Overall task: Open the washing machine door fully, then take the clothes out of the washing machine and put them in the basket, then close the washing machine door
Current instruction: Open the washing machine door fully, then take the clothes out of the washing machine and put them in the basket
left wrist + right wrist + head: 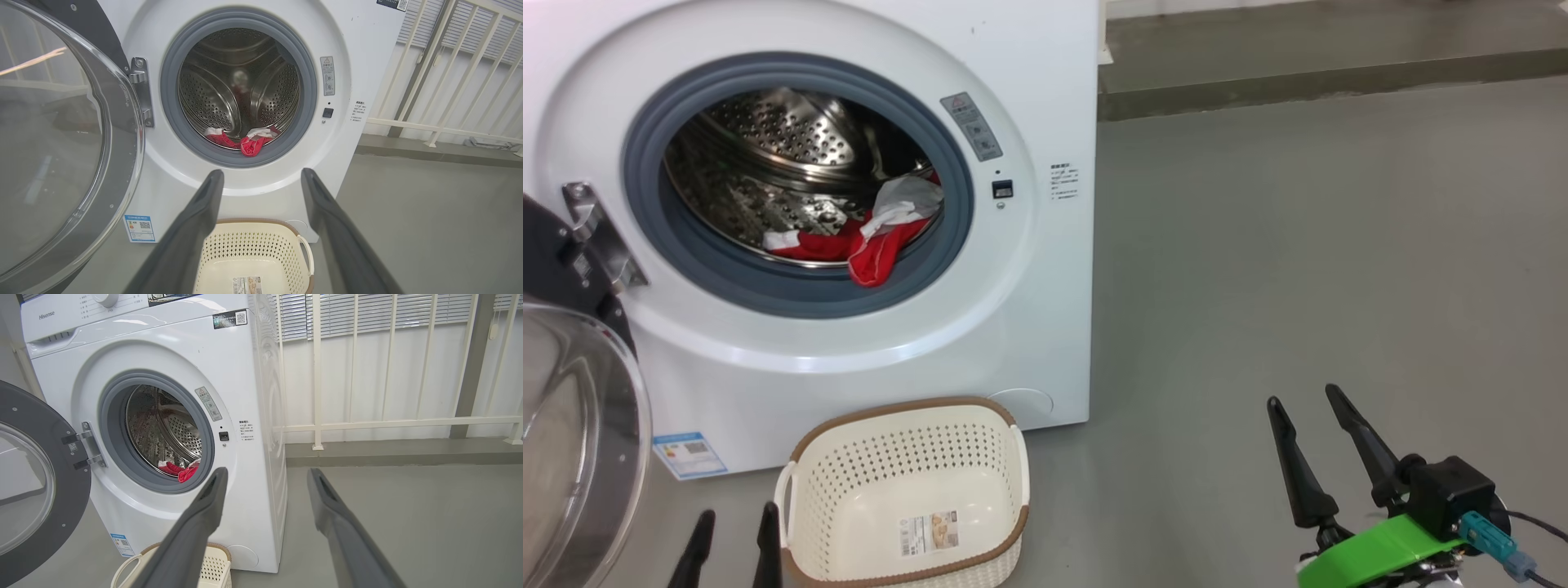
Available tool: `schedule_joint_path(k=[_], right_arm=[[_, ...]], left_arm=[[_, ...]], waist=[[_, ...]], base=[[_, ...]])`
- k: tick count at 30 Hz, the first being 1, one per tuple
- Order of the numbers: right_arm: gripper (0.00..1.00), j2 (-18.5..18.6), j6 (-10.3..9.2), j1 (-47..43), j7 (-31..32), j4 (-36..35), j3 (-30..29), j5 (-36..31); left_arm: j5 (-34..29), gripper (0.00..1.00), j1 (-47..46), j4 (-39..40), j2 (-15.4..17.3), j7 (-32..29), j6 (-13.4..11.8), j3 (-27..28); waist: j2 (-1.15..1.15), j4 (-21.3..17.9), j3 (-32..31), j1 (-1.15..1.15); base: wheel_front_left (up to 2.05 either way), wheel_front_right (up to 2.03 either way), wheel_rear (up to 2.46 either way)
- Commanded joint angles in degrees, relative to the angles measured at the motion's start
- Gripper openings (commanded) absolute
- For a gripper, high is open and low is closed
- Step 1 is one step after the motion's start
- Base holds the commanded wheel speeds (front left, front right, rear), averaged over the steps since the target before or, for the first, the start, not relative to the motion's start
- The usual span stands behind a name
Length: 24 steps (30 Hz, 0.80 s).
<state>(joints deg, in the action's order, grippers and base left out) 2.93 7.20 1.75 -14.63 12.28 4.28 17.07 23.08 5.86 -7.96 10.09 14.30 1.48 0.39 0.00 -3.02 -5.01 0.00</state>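
Note:
The white washing machine (1045, 82) stands with its round black door (572, 457) swung wide to the left, glass bowl facing me. Red and white clothes (874, 237) lie at the front of the steel drum, one red fold drooping over the grey gasket; they also show in the left wrist view (249, 143) and the right wrist view (186, 471). The cream basket (907, 498) sits on the floor before the machine with nothing in it but its sticker. My left gripper (734, 523) is open just left of the basket. My right gripper (1303, 400) is open, far right over bare floor.
Grey floor (1298, 245) stretches to the right of the machine. A raised concrete step (408, 453) and a white railing (388, 424) with blinds behind it run along the back. The open door's hinge (592, 237) juts out at the machine's left.

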Motion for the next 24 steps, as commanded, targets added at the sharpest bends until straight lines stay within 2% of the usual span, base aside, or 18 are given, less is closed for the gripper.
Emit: schedule_joint_path(k=[1,10,18,24], right_arm=[[1.00,0.60,0.29,0.19,-0.37,-1.95,1.27,-0.09],[1.00,1.74,0.29,-1.77,-0.37,-2.24,1.98,0.63],[1.00,1.62,0.29,-1.50,-0.37,-2.07,2.03,0.45],[1.00,1.57,0.29,-1.27,-0.37,-1.44,2.26,0.81]], left_arm=[[-0.07,1.00,-0.52,1.22,0.27,0.63,0.10,2.10],[-2.15,1.00,1.44,0.63,-1.92,0.69,0.92,3.62],[-3.88,1.00,1.11,0.75,-2.40,0.69,1.44,4.33],[-2.77,1.00,0.83,1.10,-3.59,0.69,1.72,5.51]], waist=[[0.00,-0.96,-0.69,0.00],[0.00,-0.86,-0.50,0.00],[0.00,-0.32,0.18,0.00],[0.00,-0.04,0.53,0.00]], base=[[0.00,0.00,0.00],[0.00,0.00,0.00],[0.00,0.00,0.00],[0.00,0.00,0.00]])
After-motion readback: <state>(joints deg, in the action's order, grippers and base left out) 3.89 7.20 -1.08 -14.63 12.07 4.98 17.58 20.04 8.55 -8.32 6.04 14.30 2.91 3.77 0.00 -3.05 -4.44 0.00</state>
